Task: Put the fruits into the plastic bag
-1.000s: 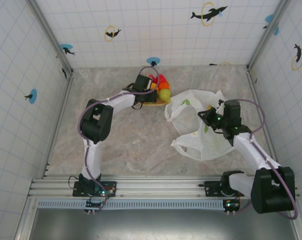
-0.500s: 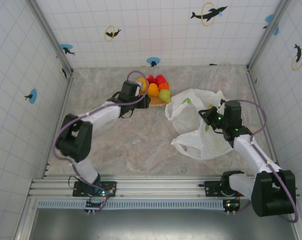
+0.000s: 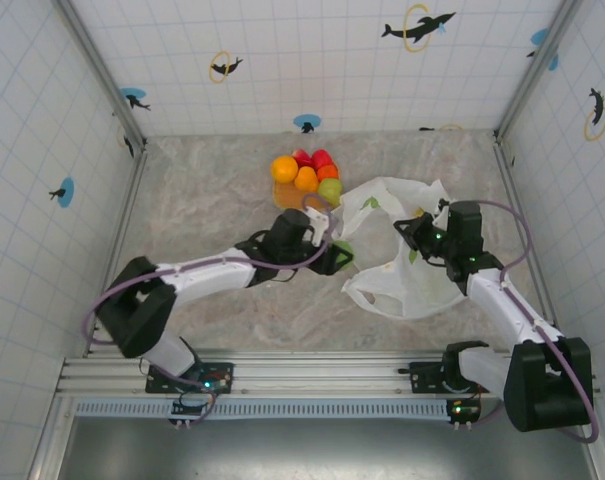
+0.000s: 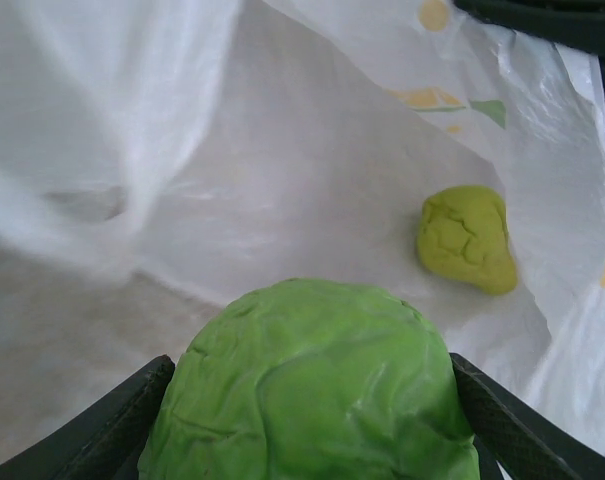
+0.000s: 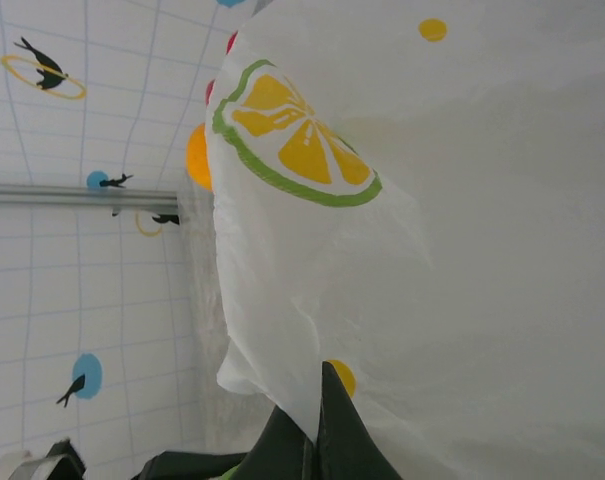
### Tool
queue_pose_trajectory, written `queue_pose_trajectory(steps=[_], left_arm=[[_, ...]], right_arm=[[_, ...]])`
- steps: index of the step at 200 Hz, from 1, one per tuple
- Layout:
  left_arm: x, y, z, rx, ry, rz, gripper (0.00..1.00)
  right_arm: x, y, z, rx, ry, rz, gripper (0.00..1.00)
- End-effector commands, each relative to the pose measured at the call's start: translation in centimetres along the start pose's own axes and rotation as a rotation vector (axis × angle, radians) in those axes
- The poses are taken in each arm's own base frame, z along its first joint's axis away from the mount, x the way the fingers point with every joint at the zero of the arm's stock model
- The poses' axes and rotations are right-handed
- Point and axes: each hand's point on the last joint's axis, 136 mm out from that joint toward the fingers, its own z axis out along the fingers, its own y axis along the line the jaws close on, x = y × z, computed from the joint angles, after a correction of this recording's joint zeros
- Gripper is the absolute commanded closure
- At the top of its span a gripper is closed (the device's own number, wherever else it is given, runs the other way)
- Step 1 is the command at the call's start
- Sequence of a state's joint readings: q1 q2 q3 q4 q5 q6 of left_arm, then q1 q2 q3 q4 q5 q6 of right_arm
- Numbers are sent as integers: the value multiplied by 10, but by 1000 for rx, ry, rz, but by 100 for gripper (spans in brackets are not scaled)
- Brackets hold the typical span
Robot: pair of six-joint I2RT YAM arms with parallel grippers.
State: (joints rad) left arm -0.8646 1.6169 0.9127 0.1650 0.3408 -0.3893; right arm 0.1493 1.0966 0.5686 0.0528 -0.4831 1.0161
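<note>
As the scene is being viewed from above, a green fruit is being held by the left hand right at the left edge of the plastic bag, which is lying crumpled on the marbled bench. The bag's upper edge is being pinched by the right hand, whose jaws are clenched on the film. The other fruits are being seen heaped tightly on a wooden plate at the far side of the bench, apart from the left hand and just beside the bag's top-left corner.

In the left wrist view, the green fruit is being clasped between the two dark fingers and held over the bag's white interior. A smaller yellow-green fruit is already lying inside the bag, apart from the held one.

In the right wrist view, the bag, printed with a lemon slice, is being gripped between the closed fingers at the bottom edge. An orange fruit is being glimpsed past the film.
</note>
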Motion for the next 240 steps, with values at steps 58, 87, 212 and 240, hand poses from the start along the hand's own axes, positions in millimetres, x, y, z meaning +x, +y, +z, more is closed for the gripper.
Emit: queue_pose_trajectory(steps=[58,87,212,240], left_arm=[[-42,-33,83,119,-77,16,39],[-51,-21,99,103,-161,-111,39],[-57,-18,162,152,-237,-344,26],[-59,-21,154,151,-233,-304,14]], right_arm=[[1,41,-10,-178,22,78,100],[0,46,-14,-229,8,165,100],[6,11,-10,-206,-38,265,100],[3,8,-11,-200,-43,267,100]])
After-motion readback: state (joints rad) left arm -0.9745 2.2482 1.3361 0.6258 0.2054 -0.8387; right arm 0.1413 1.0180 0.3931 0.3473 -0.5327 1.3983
